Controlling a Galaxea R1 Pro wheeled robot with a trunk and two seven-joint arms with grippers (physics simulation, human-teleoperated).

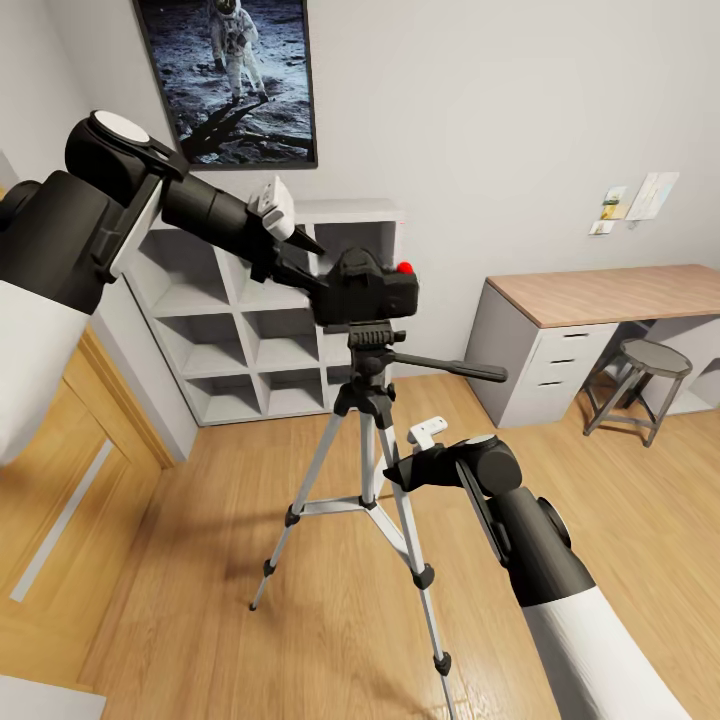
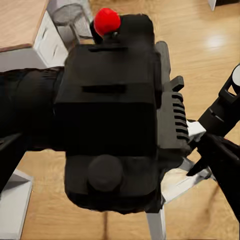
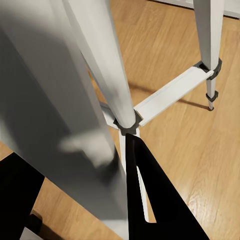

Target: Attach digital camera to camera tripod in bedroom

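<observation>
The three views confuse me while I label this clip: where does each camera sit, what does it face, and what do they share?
Head view: up on the head, looking forward and down over both arms at the camera tripod, with the digital camera at its head in the left tool; the right tool is by a leg.
Left wrist view: looks along the left tool onto the digital camera.
Right wrist view: close among the tripod legs, floor below; dark tool finger.
Shared: all see the tripod.

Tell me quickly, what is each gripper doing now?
Left gripper: closed on the digital camera.
Right gripper: at a camera tripod leg; state cannot be told.
</observation>
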